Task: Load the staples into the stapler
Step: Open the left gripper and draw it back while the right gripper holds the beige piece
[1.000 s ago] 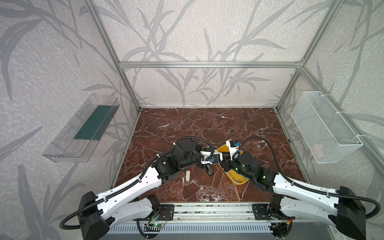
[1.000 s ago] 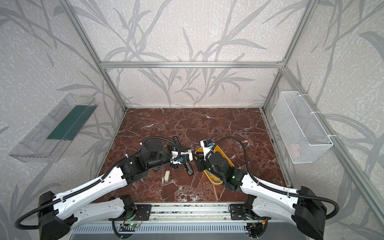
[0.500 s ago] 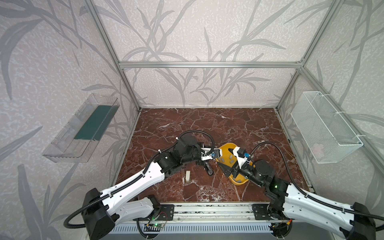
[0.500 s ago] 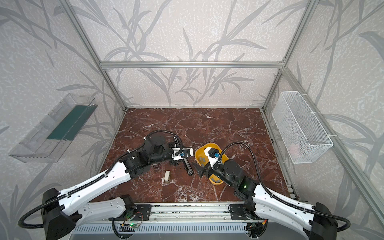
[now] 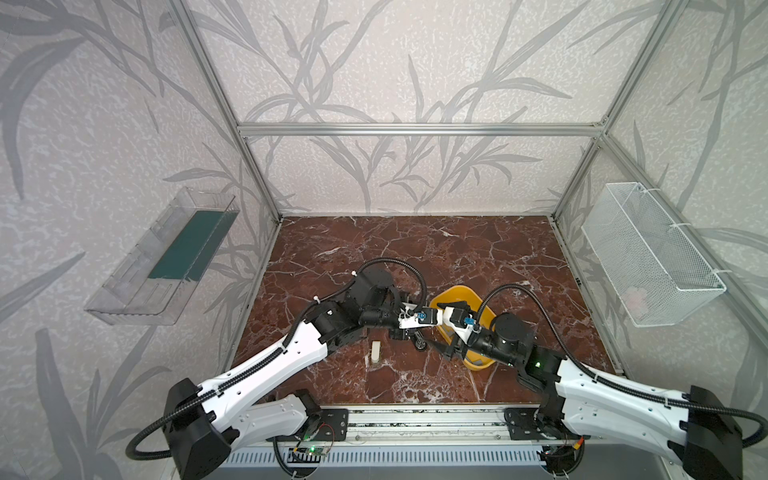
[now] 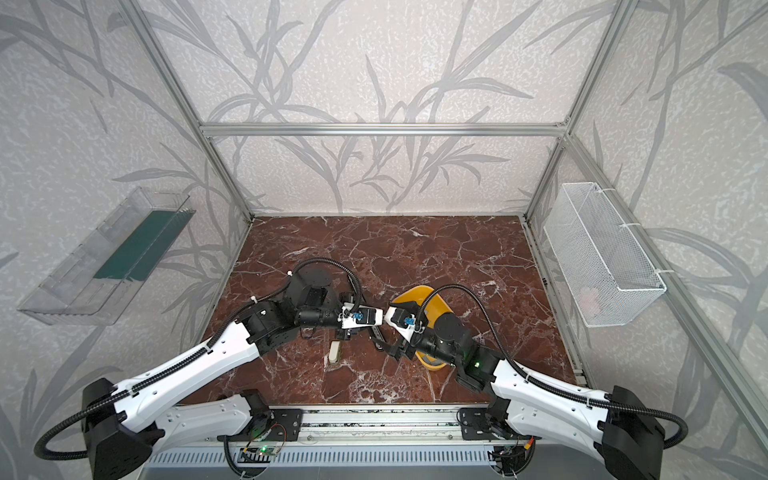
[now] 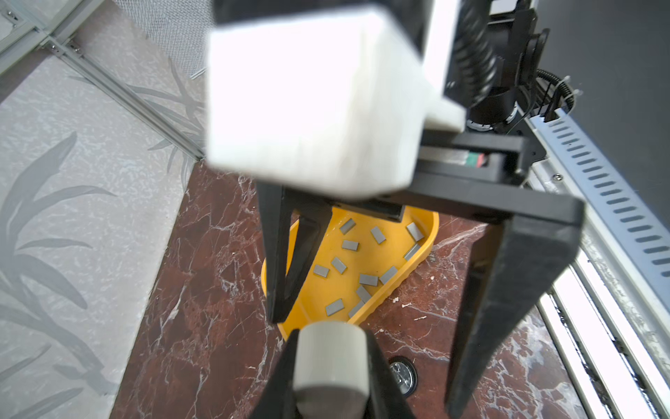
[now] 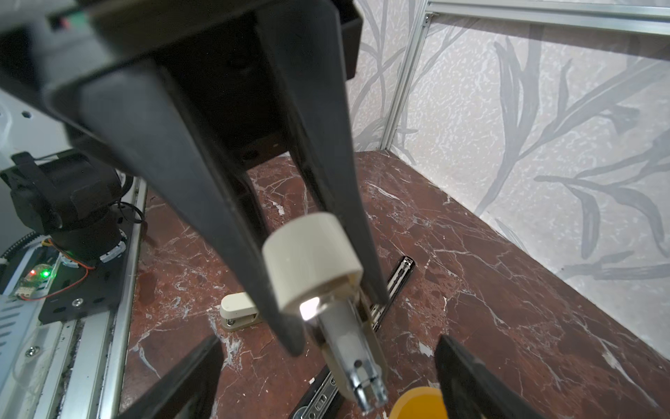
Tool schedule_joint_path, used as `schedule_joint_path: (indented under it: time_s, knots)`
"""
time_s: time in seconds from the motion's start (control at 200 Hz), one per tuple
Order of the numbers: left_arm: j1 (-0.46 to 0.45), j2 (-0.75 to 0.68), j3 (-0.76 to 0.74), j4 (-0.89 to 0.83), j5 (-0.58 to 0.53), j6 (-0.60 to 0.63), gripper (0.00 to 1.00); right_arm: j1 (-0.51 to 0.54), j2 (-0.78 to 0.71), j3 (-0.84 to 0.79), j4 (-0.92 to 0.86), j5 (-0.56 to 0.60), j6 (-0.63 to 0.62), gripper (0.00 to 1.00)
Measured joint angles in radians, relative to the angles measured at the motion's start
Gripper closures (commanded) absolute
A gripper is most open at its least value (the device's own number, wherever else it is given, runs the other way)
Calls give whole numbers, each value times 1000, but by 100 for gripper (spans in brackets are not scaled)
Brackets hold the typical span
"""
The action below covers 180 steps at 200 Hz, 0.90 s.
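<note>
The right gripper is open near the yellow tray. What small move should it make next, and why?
Probably close the right gripper's fingers on the piece between them: it is open and empty, and the left gripper holds the cream-capped piece.

White arm shells (image 5: pixel 270 365), black joints (image 5: pixel 505 338), ribbed black cables (image 5: pixel 390 260) (green LED (image 5: pixel 538 364)), black fingers (image 7: pixel 507 290).
</note>
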Motion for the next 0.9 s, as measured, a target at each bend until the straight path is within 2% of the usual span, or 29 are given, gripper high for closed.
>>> schedule_joint_path:
  time_s: [0.065, 0.21, 0.415, 0.605, 0.74, 0.78, 0.85, 0.9]
  knots:
    - [0, 0, 1, -13, 16, 13, 100, 0, 16, 11, 3, -4, -11, 14]
    - [0, 0, 1, -25, 35, 35, 100, 0, 36, 12, 27, -19, -23, 28]
    - [0, 0, 1, -29, 51, 47, 100, 0, 75, 12, 47, -27, -27, 38]
    - [0, 0, 1, -29, 58, 50, 100, 0, 100, 12, 61, -34, -25, 65]
    - [0, -3, 1, -29, 67, 39, 100, 1, 102, 8, 84, -45, -29, 78]
    - [0, -5, 1, -30, 68, 39, 92, 2, 102, 6, 87, -45, -28, 81]
    - [0, -10, -3, -21, 67, 34, 68, 2, 98, 6, 89, -44, -17, 89]
    - [0, -18, -14, 5, 55, 30, 60, 2, 87, 6, 82, -44, 8, 93]
